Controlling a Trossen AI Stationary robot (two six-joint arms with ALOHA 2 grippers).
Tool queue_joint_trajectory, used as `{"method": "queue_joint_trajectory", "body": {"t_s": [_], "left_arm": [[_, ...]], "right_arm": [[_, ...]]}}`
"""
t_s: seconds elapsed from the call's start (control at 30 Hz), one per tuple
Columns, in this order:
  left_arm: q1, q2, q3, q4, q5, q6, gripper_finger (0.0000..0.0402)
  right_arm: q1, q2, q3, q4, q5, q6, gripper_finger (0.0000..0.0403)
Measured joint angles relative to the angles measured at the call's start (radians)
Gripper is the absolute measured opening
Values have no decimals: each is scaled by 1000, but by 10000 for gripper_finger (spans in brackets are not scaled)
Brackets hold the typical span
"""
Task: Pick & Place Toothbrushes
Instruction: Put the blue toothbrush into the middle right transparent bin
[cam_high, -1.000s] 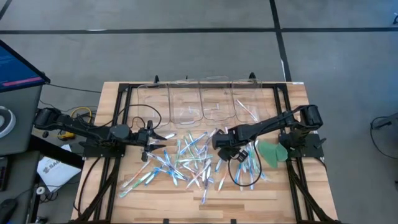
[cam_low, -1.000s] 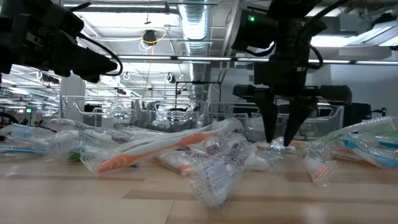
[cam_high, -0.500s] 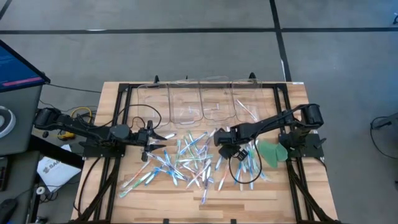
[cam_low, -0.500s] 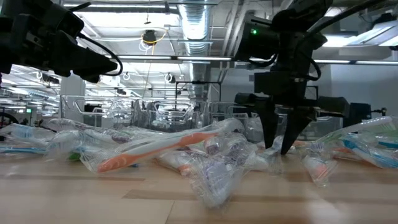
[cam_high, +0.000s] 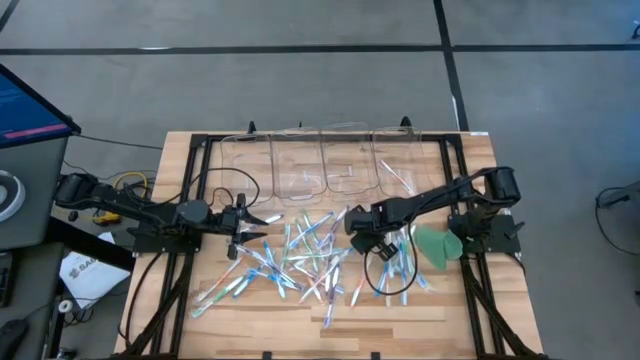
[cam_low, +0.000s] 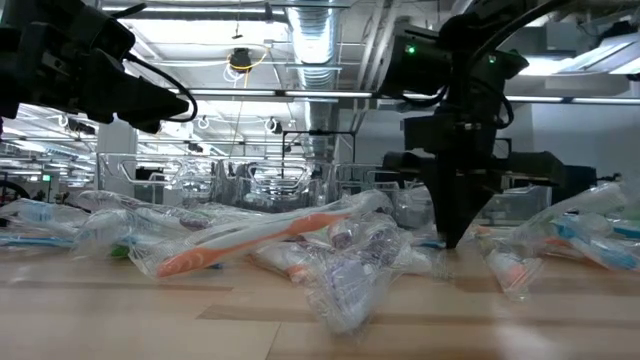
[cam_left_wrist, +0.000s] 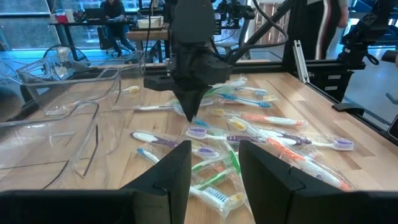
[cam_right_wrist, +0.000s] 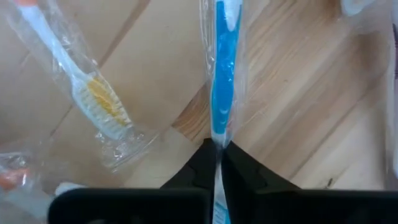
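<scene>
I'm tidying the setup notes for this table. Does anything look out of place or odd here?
The toothbrushes lie strewn in a crisscross heap on the table, most outside the clear bins at the far edge. A crumpled green cloth-like piece sits at the heap's right edge, near the base of the right arm, whose pincer is shut on a blue toothbrush.

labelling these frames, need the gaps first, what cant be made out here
- Right wrist view: the blue toothbrush pinched by the right gripper is cut off by the top edge; its handle end is unseen.
- High view: what lies in the clear bins is too small to identify.
- Low view: the left gripper fingertips are hidden, only the arm shows.
</scene>
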Motion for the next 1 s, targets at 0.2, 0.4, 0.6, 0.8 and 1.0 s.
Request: {"method": "queue_joint_trajectory", "body": {"t_s": [0.2, 0.4, 0.6, 0.8, 1.0], "left_arm": [[0, 0, 0, 0, 0, 0, 129], [0, 0, 0, 0, 0, 0, 129], [0, 0, 0, -1, 0, 0, 129], [0, 0, 0, -2, 0, -1, 129], [0, 0, 0, -3, 0, 0, 129]], "right_arm": [[45, 8, 89, -82, 84, 60, 0], [86, 7, 230, -300, 94, 144, 0], [119, 4, 397, -537, 148, 247, 0], [81, -35, 517, -706, 238, 301, 0], [-17, -119, 580, -656, 348, 380, 0]]}}
